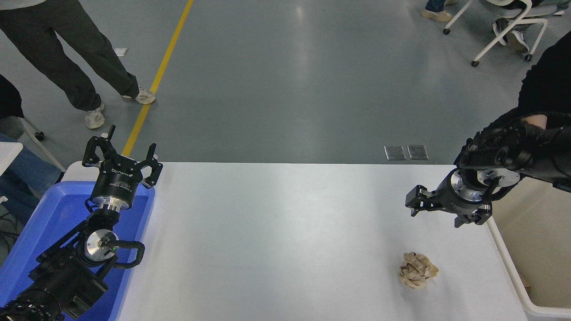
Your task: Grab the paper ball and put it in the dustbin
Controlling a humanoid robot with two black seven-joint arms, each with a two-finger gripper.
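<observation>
The paper ball, a crumpled tan wad, lies on the white table near its front right. My right gripper is open and empty, pointing down above the table, a little behind and to the right of the ball. The dustbin, an off-white tub, stands at the table's right edge; the right arm covers its far rim. My left gripper is open and parked at the lower left over the blue tray.
A blue plastic tray sits at the table's left edge under the left arm. A person's legs stand beyond the table at the top left. A person in black and a white chair are at the far right.
</observation>
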